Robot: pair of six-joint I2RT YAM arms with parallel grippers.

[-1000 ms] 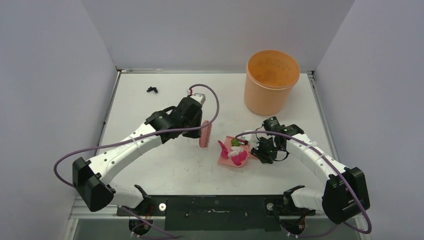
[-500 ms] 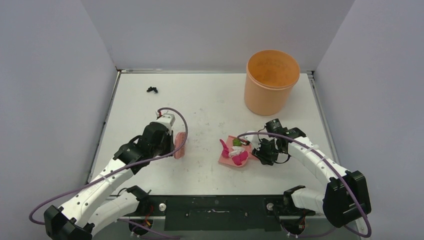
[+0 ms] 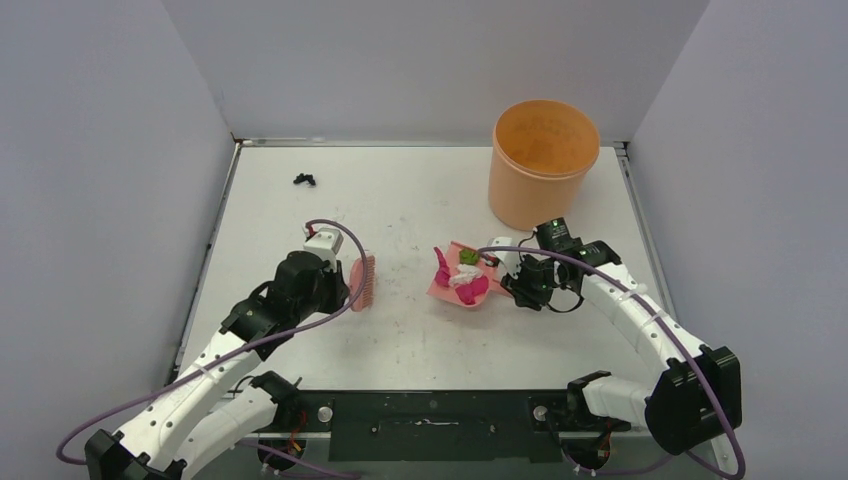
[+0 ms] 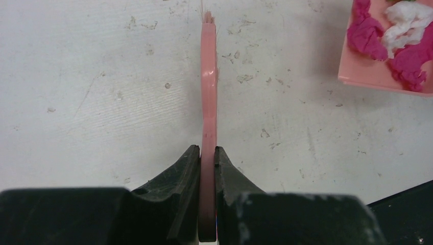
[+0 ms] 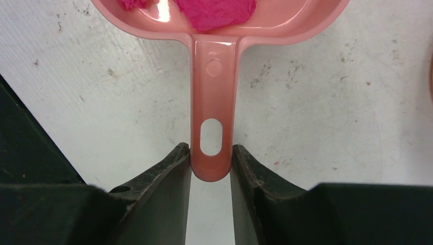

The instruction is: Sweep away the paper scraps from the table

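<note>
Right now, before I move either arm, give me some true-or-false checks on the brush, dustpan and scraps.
1. The left claw is shut on the brush. True.
2. The dustpan is empty. False: it holds magenta, white and green paper scraps.
3. A black scrap lies on the table, far from the dustpan. True.
4. The right claw hangs open above the table. False: it is shut on the dustpan's handle.
</note>
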